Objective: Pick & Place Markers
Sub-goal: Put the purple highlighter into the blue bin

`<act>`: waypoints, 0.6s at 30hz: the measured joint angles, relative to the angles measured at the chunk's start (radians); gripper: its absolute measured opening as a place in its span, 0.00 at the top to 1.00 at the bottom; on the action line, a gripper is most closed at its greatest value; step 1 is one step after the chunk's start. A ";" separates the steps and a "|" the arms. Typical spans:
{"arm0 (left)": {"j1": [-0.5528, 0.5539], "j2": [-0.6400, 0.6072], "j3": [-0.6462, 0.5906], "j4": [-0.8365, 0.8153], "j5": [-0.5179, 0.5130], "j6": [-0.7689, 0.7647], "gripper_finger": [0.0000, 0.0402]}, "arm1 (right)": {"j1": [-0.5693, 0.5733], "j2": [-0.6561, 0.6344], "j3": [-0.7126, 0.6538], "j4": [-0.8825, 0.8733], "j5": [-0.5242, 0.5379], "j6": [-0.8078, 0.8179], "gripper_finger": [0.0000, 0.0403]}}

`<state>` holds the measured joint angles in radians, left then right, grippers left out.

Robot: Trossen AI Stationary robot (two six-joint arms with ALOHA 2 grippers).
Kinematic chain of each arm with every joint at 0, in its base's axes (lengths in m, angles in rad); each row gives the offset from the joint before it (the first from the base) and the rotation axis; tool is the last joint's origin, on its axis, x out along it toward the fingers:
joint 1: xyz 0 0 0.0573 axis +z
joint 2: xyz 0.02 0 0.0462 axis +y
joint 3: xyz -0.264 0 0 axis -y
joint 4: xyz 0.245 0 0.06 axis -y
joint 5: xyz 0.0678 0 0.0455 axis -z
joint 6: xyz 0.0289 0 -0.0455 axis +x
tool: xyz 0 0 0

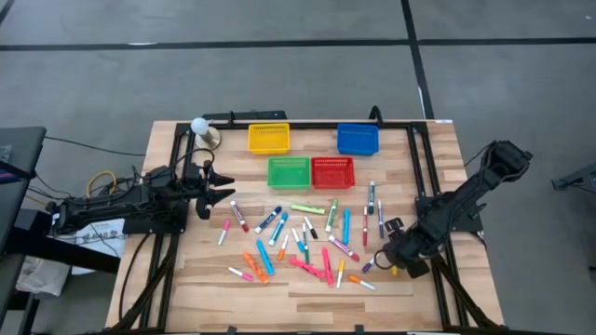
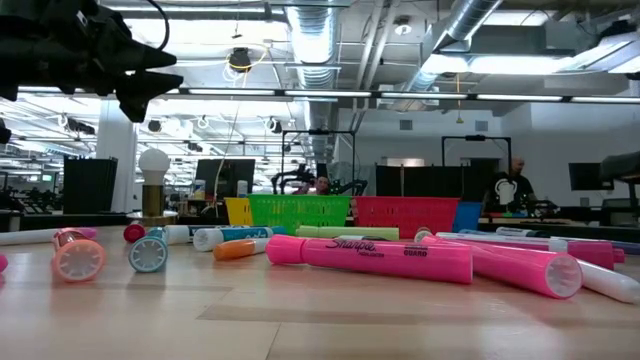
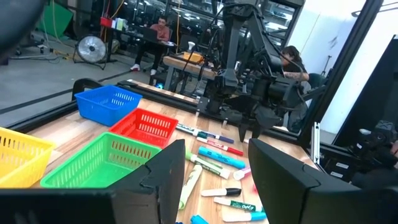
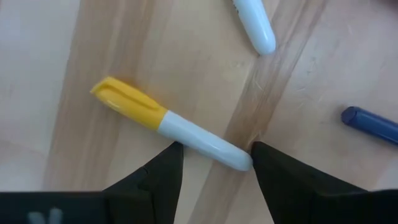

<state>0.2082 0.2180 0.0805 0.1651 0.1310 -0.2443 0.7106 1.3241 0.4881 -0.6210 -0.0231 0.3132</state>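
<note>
Yellow-capped white marker point(image 4: 171, 124) lies on the wooden tabletop point(image 1: 438, 288) near its right edge, its end between the right gripper's point(image 4: 214, 165) parted fingers; lower squarely, then close around the barrel.

We see a surface point(image 1: 186, 279) of pale wood planks, smooth with a soft sheen and visible grain. The markers point(image 2: 370, 260) look like smooth plastic; the pink ones are glossy and catch the ceiling lights. One marker with a yellow cap point(image 4: 171, 127) has a matt white barrel. The baskets, green point(image 3: 93, 163), red point(image 3: 144, 126), blue point(image 3: 106, 102) and yellow point(image 3: 18, 152), are open plastic mesh. The right tool point(image 4: 214, 171) and left tool point(image 3: 214, 171) have dark, matt fingers. A black metal frame point(image 1: 307, 123) edges the surface.
</note>
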 joint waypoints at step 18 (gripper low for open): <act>0.000 0.000 0.000 0.001 0.000 0.000 0.56 | 0.027 -0.041 0.003 0.009 0.041 0.002 0.58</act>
<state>0.2083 0.2180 0.0805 0.1665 0.1314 -0.2443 0.7380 1.2831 0.4911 -0.6122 0.0177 0.3149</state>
